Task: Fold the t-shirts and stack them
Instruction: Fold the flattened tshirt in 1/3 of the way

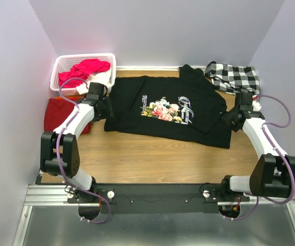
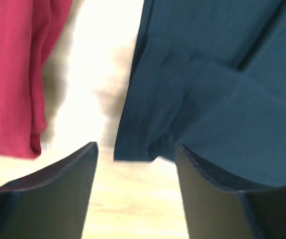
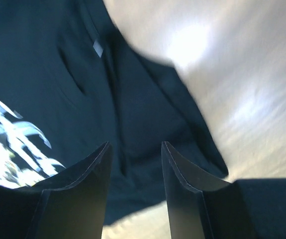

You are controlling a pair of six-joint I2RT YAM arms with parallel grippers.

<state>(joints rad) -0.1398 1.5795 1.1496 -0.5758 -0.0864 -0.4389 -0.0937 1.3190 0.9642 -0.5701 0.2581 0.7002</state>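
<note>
top external view: the black t-shirt lies spread flat, print up, across the far half of the wooden table. the dark-red t-shirt lies folded at the table's left edge, just in front of a white basket that holds bright red cloth. a black-and-white checked cloth lies in the far right corner, just beside the black shirt. the left gripper sits at the shirt's left edge and the right gripper at its right edge. jaw spacing is hard to read from this height.

left wrist view: the left pincer's fingers stand spread, with nothing held between them. bare table shows in the gap. the near corner of the black shirt shows between the two fingertips, and the dark-red shirt lies apart from it across a strip of bare wood. neither shirt touches a finger.

right wrist view: the right pincer's fingers are also parted, less widely, with nothing pinched. below them lies the black shirt's folded edge, and the overhead view also shows these folds. a small pale label and a blurred part of the floral print show on the cloth.
</note>
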